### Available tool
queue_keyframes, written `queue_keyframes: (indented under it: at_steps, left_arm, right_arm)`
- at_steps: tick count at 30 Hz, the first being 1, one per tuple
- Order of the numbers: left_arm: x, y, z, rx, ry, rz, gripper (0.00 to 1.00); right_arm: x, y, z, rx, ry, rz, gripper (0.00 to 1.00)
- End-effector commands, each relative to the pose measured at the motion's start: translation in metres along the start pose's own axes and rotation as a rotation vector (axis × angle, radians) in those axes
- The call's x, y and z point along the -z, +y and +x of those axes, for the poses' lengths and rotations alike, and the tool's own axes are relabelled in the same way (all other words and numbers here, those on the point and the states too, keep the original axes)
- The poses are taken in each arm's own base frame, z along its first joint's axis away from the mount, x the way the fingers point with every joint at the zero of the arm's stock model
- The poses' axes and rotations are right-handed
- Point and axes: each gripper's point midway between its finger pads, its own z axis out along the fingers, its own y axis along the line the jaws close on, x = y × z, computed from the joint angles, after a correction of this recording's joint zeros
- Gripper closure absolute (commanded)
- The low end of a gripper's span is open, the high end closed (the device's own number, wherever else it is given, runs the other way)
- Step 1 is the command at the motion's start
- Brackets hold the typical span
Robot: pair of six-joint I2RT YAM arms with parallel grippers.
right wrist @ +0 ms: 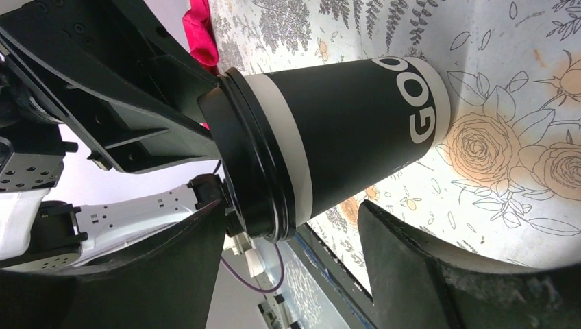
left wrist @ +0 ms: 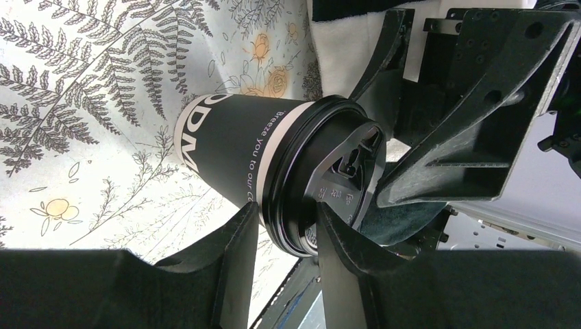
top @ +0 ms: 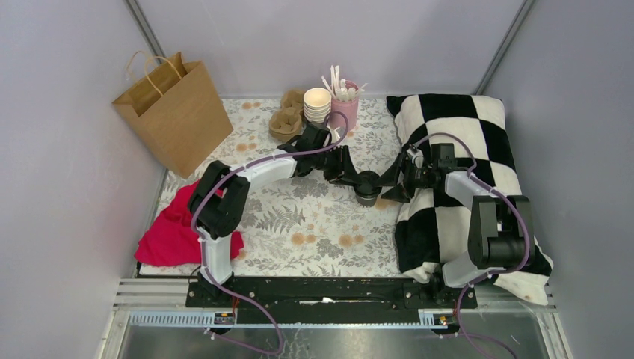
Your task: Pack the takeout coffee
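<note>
Top external view: two arms meet over the floral tabletop [top: 299, 232] at one takeout coffee [top: 366, 193], a black cup with a black lid, standing upright. The left tool [top: 353, 178] reaches it from the left and the right tool [top: 387, 187] from the right, so the cup sits between them. Beyond the left tool stand one stack of lidless cups [top: 317, 105], one pink holder of cutlery [top: 345, 105] and brown pulp carriers [top: 286, 116], whose number is unclear. Well to the left of the left tool is one brown paper bag [top: 172, 112]. Behind that tool, nearer the arm bases, lies one red cloth [top: 176, 232]. One black-and-white checked cushion [top: 478, 120] lies under and behind the right tool.

Left wrist view: the left tool's two fingers [left wrist: 236, 264] are partly closed and pinch the rim of the lid [left wrist: 342, 178]. One finger presses the cup wall just beneath the rim and the other rests on the lid's top. White lettering runs along the cup. The right tool's dark fingers stand just past the lid.

Right wrist view: the right tool's two fingers [right wrist: 425, 274] are spread wide with the cup between them. One fingertip is close by the lid rim. The other is clear of the cup wall, with patterned tabletop showing in the gap. This tool holds nothing. One finger of the left tool lies across the lid.
</note>
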Motion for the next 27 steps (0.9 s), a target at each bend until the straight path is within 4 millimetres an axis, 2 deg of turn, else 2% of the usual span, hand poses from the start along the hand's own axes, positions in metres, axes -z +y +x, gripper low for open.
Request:
queue_keyframes:
  at_steps: [1,5,7,13,16,18,21,24,26,27]
  left_arm:
    - [-0.006,0.035,0.014,0.036,0.033,-0.133,0.62]
    - [-0.008,0.035,0.016,0.042,0.038,-0.132,0.62]
    - [-0.010,0.035,0.018,0.045,0.045,-0.133,0.62]
    - [-0.014,0.033,0.022,0.048,0.058,-0.129,0.63]
    - [-0.015,0.031,0.021,0.047,0.055,-0.127,0.63]
    - [-0.016,0.031,0.021,0.046,0.057,-0.126,0.63]
    - [-0.017,0.035,0.022,0.049,0.062,-0.137,0.63]
    - [-0.016,0.043,0.026,0.045,0.067,-0.166,0.63]
    - [-0.016,0.050,0.031,0.048,0.074,-0.186,0.64]
    - [-0.017,0.053,0.033,0.051,0.079,-0.190,0.64]
  right_arm:
    - [-0.008,-0.002,0.015,-0.014,0.058,-0.008,0.22]
    - [-0.019,-0.008,0.024,-0.005,0.095,-0.014,0.22]
    - [-0.019,-0.006,0.024,-0.007,0.101,-0.024,0.22]
    - [-0.016,0.005,0.028,0.011,0.105,-0.068,0.15]
    - [-0.019,0.000,0.028,0.005,0.105,-0.053,0.14]
    - [-0.024,-0.013,0.030,-0.019,0.110,-0.021,0.16]
    - [-0.031,-0.047,0.039,-0.077,0.112,0.071,0.23]
    - [-0.027,-0.078,0.050,-0.090,0.090,0.208,0.28]
    - [-0.019,-0.089,0.050,-0.058,0.073,0.297,0.29]
    - [-0.017,-0.088,0.048,-0.037,0.071,0.312,0.29]
